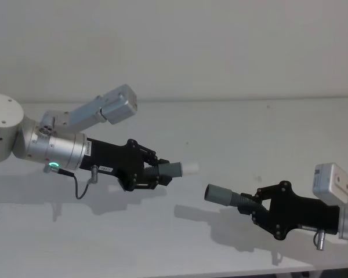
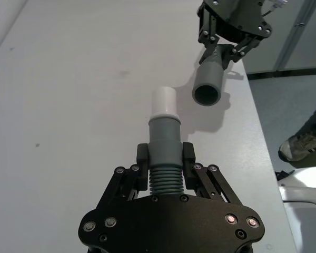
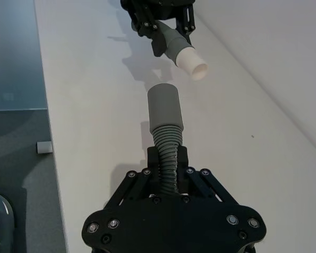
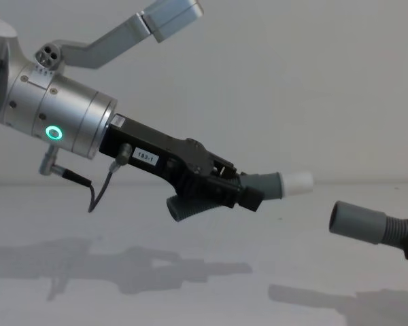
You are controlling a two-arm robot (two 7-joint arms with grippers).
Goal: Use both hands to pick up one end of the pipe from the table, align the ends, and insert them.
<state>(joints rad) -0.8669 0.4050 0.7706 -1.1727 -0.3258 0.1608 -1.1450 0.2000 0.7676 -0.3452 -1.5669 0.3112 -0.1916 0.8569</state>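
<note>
- The left gripper point(image 1: 162, 172), black with a green ring light on its silver wrist, reaches in from the left of the head view and hangs above the white desk point(image 1: 249, 133).
- Its jaws pinch the first hose piece point(image 1: 173, 169) on the rear of the smooth grey collar, where it meets the ribbed part, as the left wrist view point(image 2: 164, 134) shows.
- The white plug tip point(image 1: 189, 168) sticks out past the jaws towards the robot's right. In the chest view the tip point(image 4: 298, 181) tilts slightly upward.
- The right gripper point(image 1: 252, 205) comes in from the lower right of the head view, also off the desk, with its shadow on the surface beneath.
- Its jaws are clamped on the ribbed section of the second hose piece point(image 3: 167, 145), and the piece runs forward out of the jaws.
- The open grey cuff point(image 1: 219, 194) at the front of that piece faces the robot's left, towards the plug tip.
- The two ends are near each other but apart, with a clear gap between them.
- They are not lined up: in the chest view the cuff point(image 4: 357, 221) sits lower than the white tip, and in the head view it lies nearer the robot.
</note>
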